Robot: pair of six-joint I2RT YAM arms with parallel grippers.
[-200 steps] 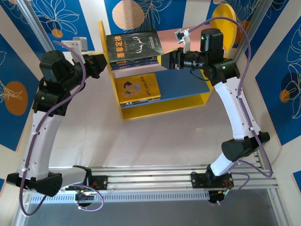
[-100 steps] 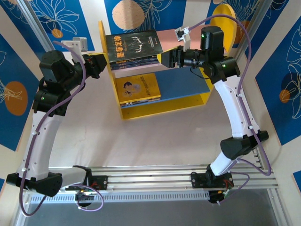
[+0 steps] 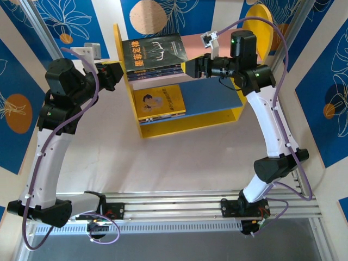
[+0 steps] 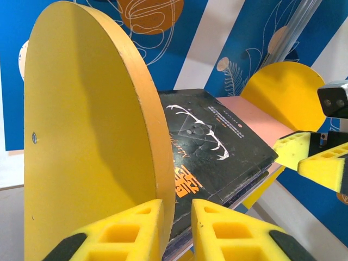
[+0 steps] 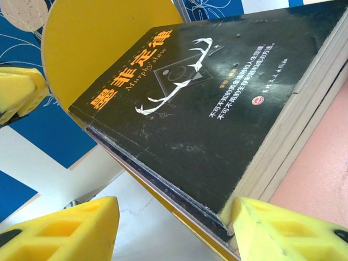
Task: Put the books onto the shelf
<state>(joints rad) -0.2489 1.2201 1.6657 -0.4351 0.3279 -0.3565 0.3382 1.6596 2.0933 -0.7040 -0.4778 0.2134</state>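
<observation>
Right gripper (image 3: 190, 68), fingers (image 5: 283, 228) spread, meets the black antler-cover paperback stack (image 3: 155, 51) at three o'clock, likely squaring it. Left gripper (image 4: 177, 215) straddles the wooden shelf's rounded yellow side (image 4: 81, 136), perhaps steadying it; clamping unclear.

The top external camera looks steeply down from high over the front of the shelf (image 3: 190, 124), far enough back to take in all of it. The left wrist camera sits close at the shelf's left end, facing along the pink upper board (image 4: 255, 117) past the rounded yellow side (image 4: 81, 136). The right wrist camera looks back from the shelf's right end (nearer still). All three share the black antler book (image 3: 155, 51) on that board.
</observation>
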